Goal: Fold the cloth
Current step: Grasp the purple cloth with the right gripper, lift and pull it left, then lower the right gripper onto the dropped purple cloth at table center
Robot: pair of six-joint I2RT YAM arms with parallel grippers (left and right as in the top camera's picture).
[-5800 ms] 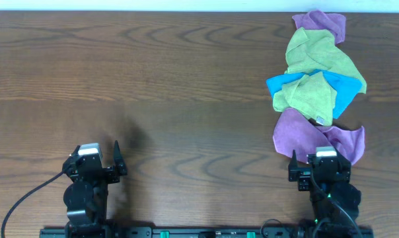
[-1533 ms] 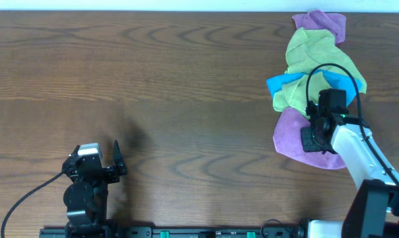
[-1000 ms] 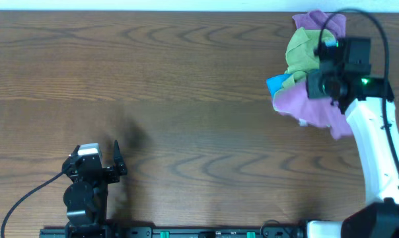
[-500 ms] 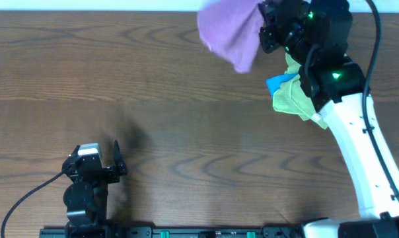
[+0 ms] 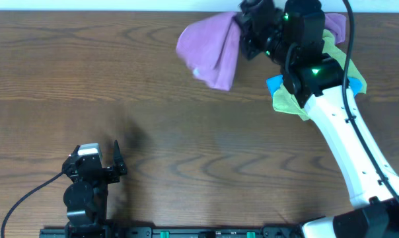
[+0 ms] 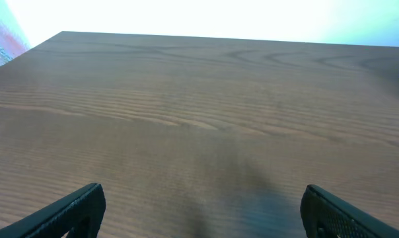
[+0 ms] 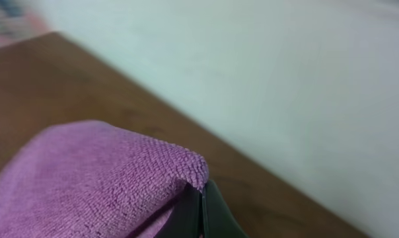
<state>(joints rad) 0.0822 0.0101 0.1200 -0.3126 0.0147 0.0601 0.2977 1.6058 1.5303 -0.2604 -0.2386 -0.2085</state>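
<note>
1. The table (image 5: 153, 132) is dark brown wood grain. Beyond its far edge the overhead view shows a pale strip, and the right wrist view shows a blurred, pale wall (image 7: 265, 79).
2. A pile of cloths sits at the table's far right: a lime-green cloth (image 5: 285, 102), a blue cloth (image 5: 273, 84) and a second purple cloth (image 5: 336, 23) at the pile's far end. The right arm partly covers the pile.
3. The lilac cloth (image 5: 209, 49) hangs bunched to the left of the pile and clear of it. The right gripper (image 5: 248, 30) pinches it by one edge, with the jaws closed on the fabric.
4. In the right wrist view, a fold of the lilac cloth (image 7: 87, 178) meets a dark fingertip (image 7: 201, 211).
5. The left gripper (image 6: 199, 215) is well to the left of the pile, near the table's front edge, with its jaws spread wide and nothing between them.
6. Half a second ago the lilac cloth was closer to the pile; it is now further left. About six seconds ago it lay at the pile's near end, with the right gripper parked beside it. The left arm has not moved.
</note>
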